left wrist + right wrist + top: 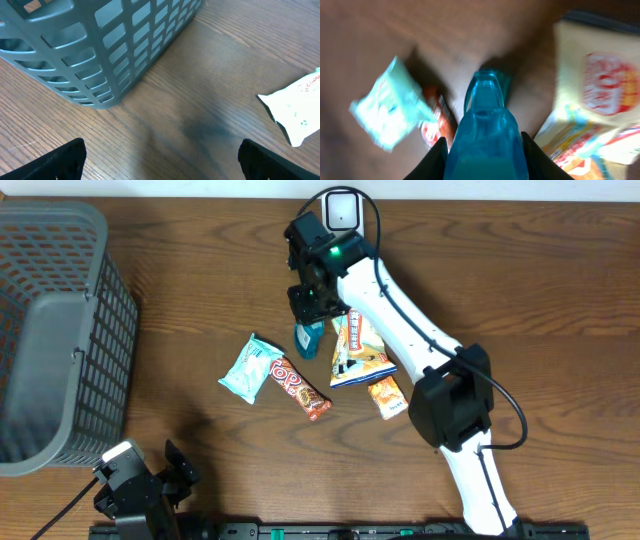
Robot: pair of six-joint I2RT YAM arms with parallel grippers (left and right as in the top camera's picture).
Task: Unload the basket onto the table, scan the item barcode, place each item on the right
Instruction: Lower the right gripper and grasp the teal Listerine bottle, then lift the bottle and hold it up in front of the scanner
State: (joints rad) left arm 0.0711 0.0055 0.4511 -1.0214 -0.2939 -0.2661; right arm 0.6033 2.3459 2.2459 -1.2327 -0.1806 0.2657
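A translucent blue bottle [309, 337] stands among the snack packs at mid-table. In the right wrist view the blue bottle [485, 125] fills the gap between my fingers, and both jaws press its sides. My right gripper [314, 310] comes down on it from above and is shut on it [485, 152]. A white square device [342, 210] sits at the table's far edge behind the arm. No barcode shows in any view. My left gripper [165, 480] rests near the front left edge, open and empty [162, 165] over bare wood.
A grey plastic basket [110, 350] stands at the left, its wall [115, 45] close ahead of the left gripper. Around the bottle lie a mint green packet [250, 367], a red candy bar [300, 387], a yellow snack bag [358, 350] and a small orange packet [388, 396].
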